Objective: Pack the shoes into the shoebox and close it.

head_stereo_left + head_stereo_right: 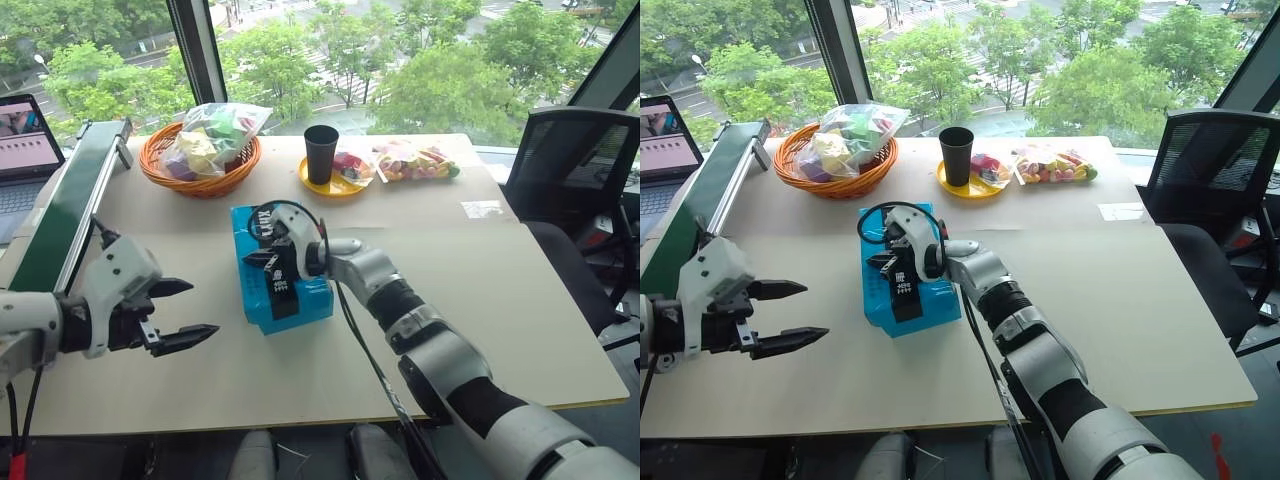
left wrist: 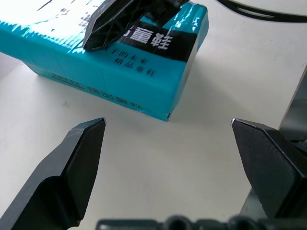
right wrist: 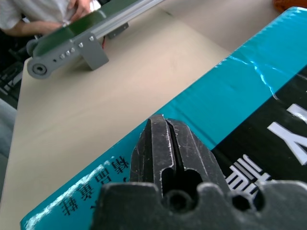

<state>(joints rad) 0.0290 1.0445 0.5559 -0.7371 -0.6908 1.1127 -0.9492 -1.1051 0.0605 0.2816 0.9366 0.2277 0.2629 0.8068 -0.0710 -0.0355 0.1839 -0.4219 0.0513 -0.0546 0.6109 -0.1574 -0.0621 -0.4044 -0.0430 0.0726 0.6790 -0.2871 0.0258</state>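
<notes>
Left eye view: the bright blue cardboard shoebox (image 1: 283, 275) with its black printed band lies lid-down-shut near the middle of the pale wooden table (image 1: 520, 330). The shoes aren't showing, so I judge them packed. My right pincer (image 1: 263, 243), fingers pressed together and empty, rests over the lid; pressing it flat seems all that's left. My left pincer (image 1: 185, 313) hangs wide apart, empty, toward the table's left edge.

Things on the table, counted

There is one bright blue cardboard shoebox (image 1: 283, 275) with a black band, one orange woven basket (image 1: 200, 170), one black plastic cup (image 1: 321, 153), one round yellow plate (image 1: 330, 184), and two clear bags of colourful snacks (image 1: 215, 135) (image 1: 415, 160). One open laptop (image 1: 25, 150), one long green conveyor belt (image 1: 70, 205), one black office chair (image 1: 575, 170).
</notes>
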